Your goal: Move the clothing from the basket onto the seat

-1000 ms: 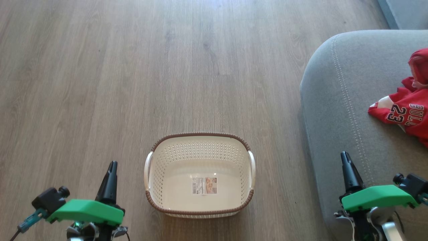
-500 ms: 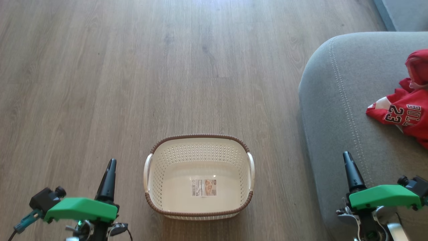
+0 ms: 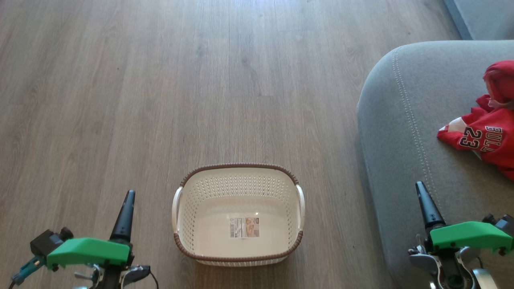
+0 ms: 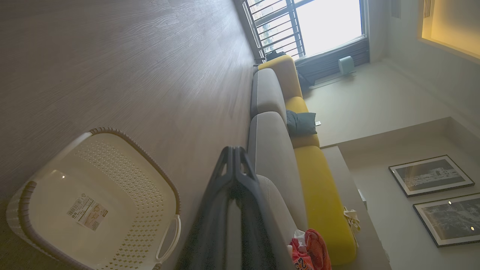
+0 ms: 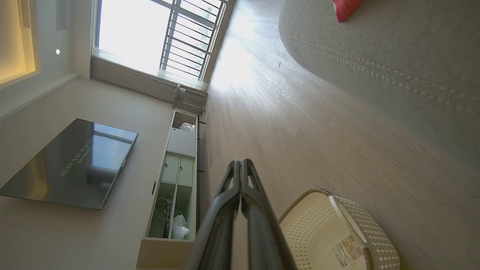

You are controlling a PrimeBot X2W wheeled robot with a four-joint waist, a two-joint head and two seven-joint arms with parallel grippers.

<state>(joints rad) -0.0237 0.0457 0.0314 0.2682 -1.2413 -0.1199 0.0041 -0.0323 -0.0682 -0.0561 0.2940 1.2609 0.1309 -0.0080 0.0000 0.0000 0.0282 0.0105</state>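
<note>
- Head camera's drifted since a second ago; the whole scene sits slightly lower in your frame
- left gripper (image 3: 129,194) and right gripper (image 3: 420,185): fingers clamped together, nothing held
- red fabric clothing (image 3: 488,138), "23" jersey, lies on the grey upholstered seat (image 3: 401,120)
- cream perforated plastic basket (image 3: 237,165) stands on the wood floor (image 3: 120,100) beside the seat

- Home, living rm.
- Grey/yellow sofa (image 4: 277,157) w/ dark cushion (image 4: 302,123).
- Wall TV (image 5: 71,163), shelf unit (image 5: 174,180) nearby.
- Framed pics (image 4: 431,175), wood floor (image 3: 160,100), big window (image 5: 150,33).
</note>
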